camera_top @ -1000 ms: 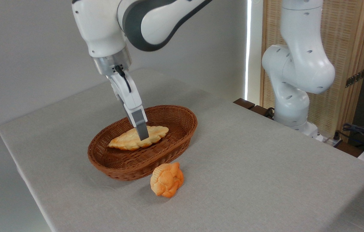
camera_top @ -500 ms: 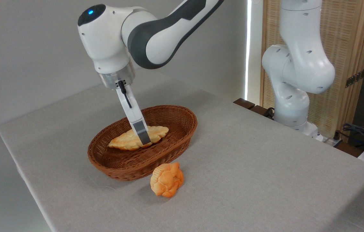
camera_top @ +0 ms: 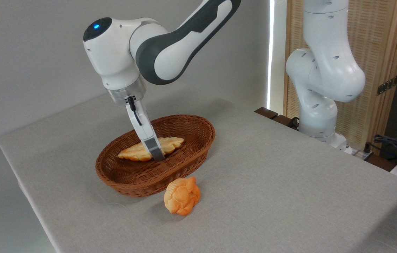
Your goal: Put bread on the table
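Observation:
The bread (camera_top: pixel 138 151), a long pale golden pastry with pointed ends, lies in the brown wicker basket (camera_top: pixel 184 163) on the grey table (camera_top: pixel 272 182). My gripper (camera_top: pixel 155 151) reaches down into the basket at the middle of the bread. One grey fingertip (camera_top: pixel 156 153) shows in front of the bread's near edge, low against it. The other finger is hidden behind it and the bread, so I cannot make out the gap between the fingers. The bread rests on the basket floor.
A small round orange knotted bun (camera_top: pixel 182 195) sits on the table just in front of the basket. My arm's white base (camera_top: pixel 319 116) stands at the table's right back edge. Cables and a wooden screen lie beyond it.
My gripper has come down into the basket, from above the bread to low against its near edge. The bread looks slightly flatter in the view. The bun has not moved.

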Available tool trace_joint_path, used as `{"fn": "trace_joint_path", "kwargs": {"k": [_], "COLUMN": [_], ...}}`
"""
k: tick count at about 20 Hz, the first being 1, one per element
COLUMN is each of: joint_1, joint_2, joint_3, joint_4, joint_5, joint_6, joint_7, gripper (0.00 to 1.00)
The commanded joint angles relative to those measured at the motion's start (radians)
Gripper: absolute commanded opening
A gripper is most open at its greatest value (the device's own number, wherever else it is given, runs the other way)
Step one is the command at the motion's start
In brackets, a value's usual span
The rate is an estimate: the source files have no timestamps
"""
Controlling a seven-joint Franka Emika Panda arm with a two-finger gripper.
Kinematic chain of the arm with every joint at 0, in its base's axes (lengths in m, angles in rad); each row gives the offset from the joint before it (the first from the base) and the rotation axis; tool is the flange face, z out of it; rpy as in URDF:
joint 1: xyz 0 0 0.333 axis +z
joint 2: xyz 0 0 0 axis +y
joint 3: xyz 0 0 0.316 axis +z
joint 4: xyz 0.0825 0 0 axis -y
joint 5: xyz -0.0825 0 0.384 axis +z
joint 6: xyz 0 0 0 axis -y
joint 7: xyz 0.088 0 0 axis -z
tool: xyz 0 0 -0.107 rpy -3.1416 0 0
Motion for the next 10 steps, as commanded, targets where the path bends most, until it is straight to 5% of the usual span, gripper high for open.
{"fn": "trace_joint_path", "kwargs": {"k": [1,4,10], "joint_1": [-0.003,-0.005,-0.005], "joint_2": [0.006,0.006,0.006], "joint_3": [0.003,0.003,0.003], "joint_4": [-0.002,-0.002,-0.002], "joint_5": [-0.010,-0.010,-0.010], "joint_6": [0.021,0.020,0.020], "joint_7": [0.019,0.046,0.046], "gripper": [0.55,0.43,0.44]}}
